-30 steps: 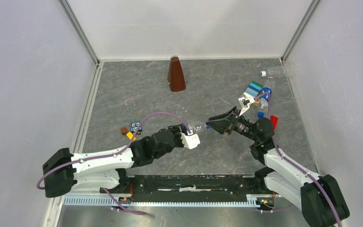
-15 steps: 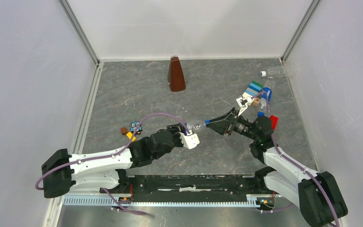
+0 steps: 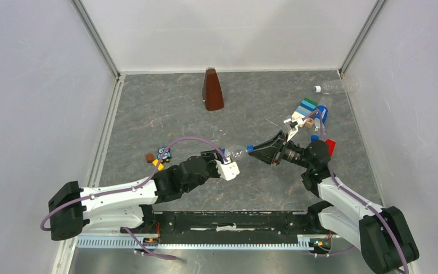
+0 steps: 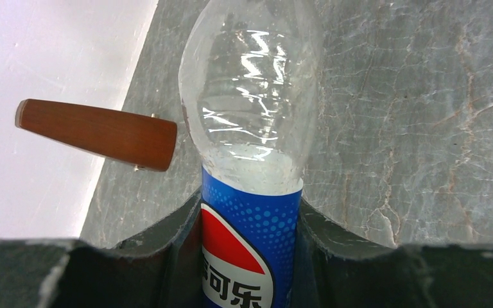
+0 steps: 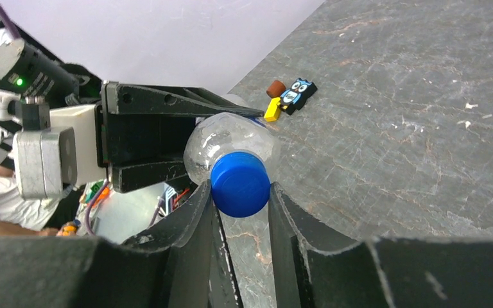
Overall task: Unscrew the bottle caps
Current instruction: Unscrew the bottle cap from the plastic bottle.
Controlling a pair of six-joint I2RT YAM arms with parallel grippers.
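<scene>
Two claws on one bottle point(image 4: 250, 115), up off the table point(image 3: 165, 114). The left claw point(image 4: 250, 221) is clamped round its label, bottle lying sideways with the neck pointing right. The cap point(image 5: 239, 183) looks pinched between the right claw's point(image 5: 240, 192) fingers, so I'd guess the twist goes around that left-right axis.

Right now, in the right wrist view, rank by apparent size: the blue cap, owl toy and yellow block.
Largest: the blue cap, though nearness to the camera inflates it.
Then the owl toy.
Smallest: the yellow block.
</scene>
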